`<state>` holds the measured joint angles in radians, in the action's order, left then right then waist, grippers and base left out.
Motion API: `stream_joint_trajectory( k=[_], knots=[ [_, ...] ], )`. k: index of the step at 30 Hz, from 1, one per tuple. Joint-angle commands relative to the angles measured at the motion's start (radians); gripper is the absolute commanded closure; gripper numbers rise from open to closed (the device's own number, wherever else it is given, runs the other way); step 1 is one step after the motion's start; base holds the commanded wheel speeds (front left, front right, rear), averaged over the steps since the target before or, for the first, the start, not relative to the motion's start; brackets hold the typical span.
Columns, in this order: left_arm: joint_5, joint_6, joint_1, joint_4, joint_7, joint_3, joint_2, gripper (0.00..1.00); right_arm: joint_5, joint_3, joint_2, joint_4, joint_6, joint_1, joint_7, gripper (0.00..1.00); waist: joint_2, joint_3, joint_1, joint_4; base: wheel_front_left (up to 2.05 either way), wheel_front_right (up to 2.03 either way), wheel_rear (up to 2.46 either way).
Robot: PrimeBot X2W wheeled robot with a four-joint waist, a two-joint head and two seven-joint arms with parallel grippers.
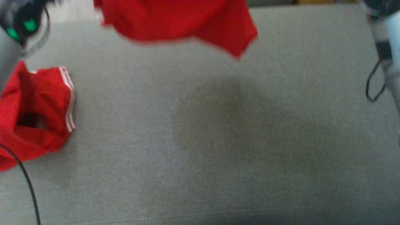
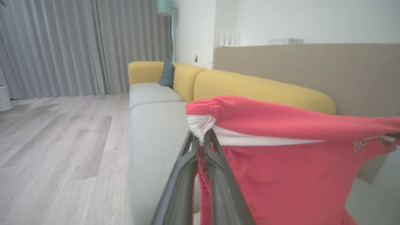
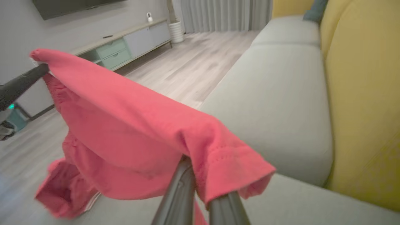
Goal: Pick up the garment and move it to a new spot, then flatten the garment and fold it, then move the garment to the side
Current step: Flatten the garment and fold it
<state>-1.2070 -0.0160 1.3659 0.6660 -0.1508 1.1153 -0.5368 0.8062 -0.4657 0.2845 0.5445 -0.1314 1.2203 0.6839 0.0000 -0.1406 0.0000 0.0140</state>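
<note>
A: Where was the garment (image 1: 178,22)?
B: Off the sofa (image 1: 218,140), strung between the two claws. In the head view it hung red and blurred along the top edge, above the grey seat, with a faint dark patch on the cushion under it.
A: And the left claw (image 2: 201,139)?
B: Pinched all but closed on the waistband — the white elastic bunched right at its tips, red cloth falling away to that view's right and down between the fingers.
A: The right claw (image 3: 200,182)?
B: Closed as well. Its tips were buried under a hemmed corner of the cloth, which draped over them. From that wrist the garment ran up and left to a dark finger (image 3: 22,84) of the other claw, gripping the far end.
A: Taut?
B: The top edge was stretched fairly straight; the rest sagged below it.
A: Anything else on the seat?
B: A second red piece (image 1: 37,109) with white stripes, crumpled at the left of the head view, well apart from the held one. A black cable (image 1: 28,184) curved across its lower edge.
A: The arms?
B: A dark wrist (image 1: 22,18) with green lights at the upper left, a pale forearm (image 1: 386,34) at the upper right.
A: And the room?
B: Yellow backrest (image 2: 259,89) behind the grey seat, a blue-grey pillow (image 2: 167,73) at the far end, grey curtains (image 2: 62,47), pale wood floor (image 2: 47,140) — and a low cabinet (image 3: 131,47) along the wall in the right wrist view.
</note>
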Motion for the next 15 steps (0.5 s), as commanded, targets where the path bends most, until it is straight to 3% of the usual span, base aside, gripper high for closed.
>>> stream_joint_trajectory(
  k=[1, 2, 9, 15],
  knots=[
    [0.014, 0.013, 0.123, 0.047, -0.038, -0.071, -0.016, 1.00, -0.070, -0.001, -0.017, 0.024, 0.001, 0.082, -0.093, 1.00, 0.0000, -0.118, 0.0000, 0.038, 0.00, 0.00, 0.00],
    [0.014, 0.013, 0.123, 0.047, -0.038, -0.071, -0.016, 1.00, -0.070, -0.001, -0.017, 0.024, 0.001, 0.082, -0.093, 1.00, 0.0000, -0.118, 0.0000, 0.038, 0.00, 0.00, 0.00],
    [0.048, -0.002, 0.231, 0.194, -0.108, -0.162, 0.082, 1.00, -0.190, -0.035, -0.072, 0.227, 0.001, 0.209, -0.406, 1.00, 0.0000, -0.196, 0.0000, 0.037, 0.00, 0.00, 0.00],
    [0.114, -0.047, 0.126, 0.206, -0.111, -0.265, 0.160, 1.00, -0.141, -0.089, -0.109, 0.348, 0.001, 0.149, -0.482, 1.00, 0.0000, -0.229, 0.0000, 0.010, 0.00, 0.00, 0.00]
  ],
)
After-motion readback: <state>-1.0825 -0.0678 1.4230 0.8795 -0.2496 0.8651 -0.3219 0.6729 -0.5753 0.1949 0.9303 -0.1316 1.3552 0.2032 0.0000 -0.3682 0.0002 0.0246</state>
